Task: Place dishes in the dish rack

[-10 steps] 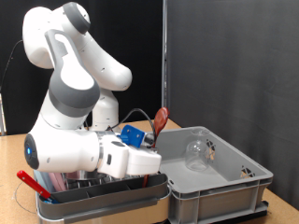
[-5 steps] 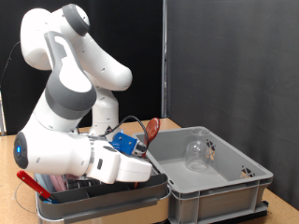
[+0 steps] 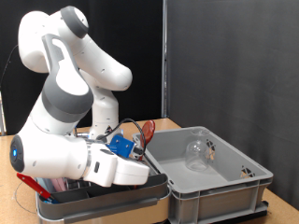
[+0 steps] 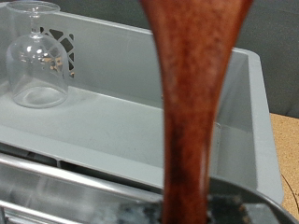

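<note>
Down at the exterior view's bottom left, the white arm is folded low over the dish rack, and the gripper sits right at the rack's edge nearest the grey crate, mostly masked by the hand's own casing and a blue block with cables. From the wrist view, 1 long reddish-brown piece fills the middle of the picture. Its long axis runs straight along the picture's height, broad at one end and narrowing to a slim neck that carries on to the opposite edge. It's a wooden spoon, not the plate seen edge-on. The fingers are nearly closed and have hold of it. Behind it, the wrist view looks over a pale rim into the crate, and there's the clear glass, a stemmed one, with its round bowl on the crate floor and its foot against the vented wall. The exterior view puts that same glass inside the crate, near the far wall, its narrow end pointing up, well apart from the rack. At the exterior view's far left of the rack, a red handle lies slanted across the corner. The steel bowl I can't make out with any confidence.
</note>
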Available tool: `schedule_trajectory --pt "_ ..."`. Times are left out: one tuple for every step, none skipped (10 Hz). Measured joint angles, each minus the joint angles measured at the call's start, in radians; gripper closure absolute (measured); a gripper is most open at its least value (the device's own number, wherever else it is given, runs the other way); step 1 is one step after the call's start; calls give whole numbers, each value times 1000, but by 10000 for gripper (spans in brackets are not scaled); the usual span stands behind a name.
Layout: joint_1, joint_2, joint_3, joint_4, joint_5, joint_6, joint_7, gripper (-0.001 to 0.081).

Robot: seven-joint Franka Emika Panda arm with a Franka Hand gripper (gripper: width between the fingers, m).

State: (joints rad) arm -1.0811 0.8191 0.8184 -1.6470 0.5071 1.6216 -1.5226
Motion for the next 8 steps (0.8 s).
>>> schedule_trajectory --pt "0 0 -1 3 -2 -2 -2 654" --pt "-1 0 -1 7 -2 -5 -3 654" --pt "-1 0 -1 11 -2 -9 -5 482" --pt "-1 0 -1 16 -2 -14 -6 482" --pt "-1 0 0 20 -2 -18 -8 307" --pt "-1 0 3 26 -2 -23 -11 307" --pt "-1 0 6 32 -1 -28 -13 122" --pt "-1 0 11 40 2 -35 -17 32"
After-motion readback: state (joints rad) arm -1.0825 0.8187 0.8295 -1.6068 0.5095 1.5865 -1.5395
